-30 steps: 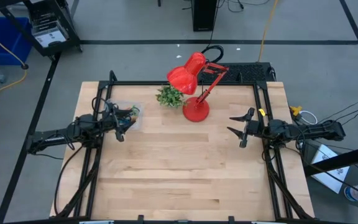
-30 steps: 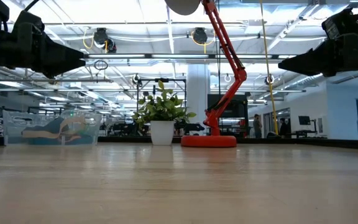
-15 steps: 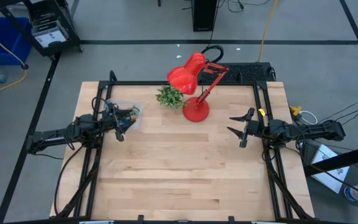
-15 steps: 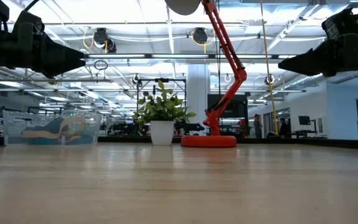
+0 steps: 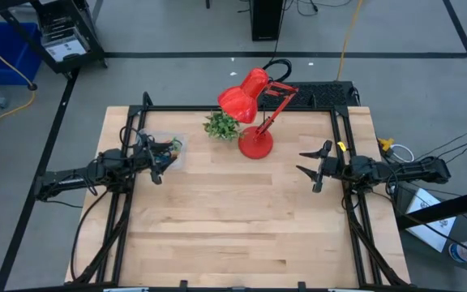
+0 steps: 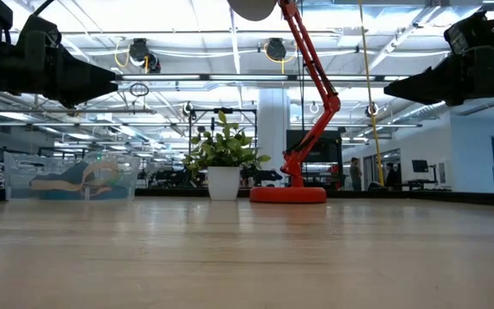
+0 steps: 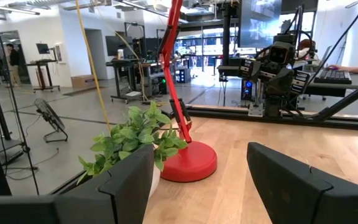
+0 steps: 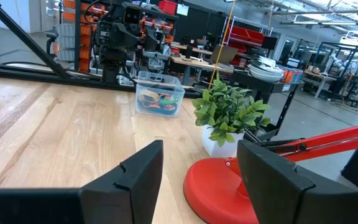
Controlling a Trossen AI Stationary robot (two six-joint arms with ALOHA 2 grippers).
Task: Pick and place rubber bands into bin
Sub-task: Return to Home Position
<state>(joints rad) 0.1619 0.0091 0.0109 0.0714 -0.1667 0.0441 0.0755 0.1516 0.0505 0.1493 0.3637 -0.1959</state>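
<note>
Left end effector (image 5: 160,164), bin (image 5: 182,159) seemingly half-hidden

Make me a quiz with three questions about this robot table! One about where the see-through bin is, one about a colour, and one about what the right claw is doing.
1. Where on the table does the clear bin stand?
A) the left side, by the left gripper
B) the middle
C) the front edge

2. What colour is the lamp?
A) blue
B) red
C) yellow

3. How is the right gripper?
A) shut tight
B) shut on the bin
C) open and empty

Answers:
1 A: the high view shows the bin at the table's left side, next to that gripper.
2 B: its base, arm and shade are all red.
3 C: the right wrist view shows its fingers apart with nothing between them.
</note>
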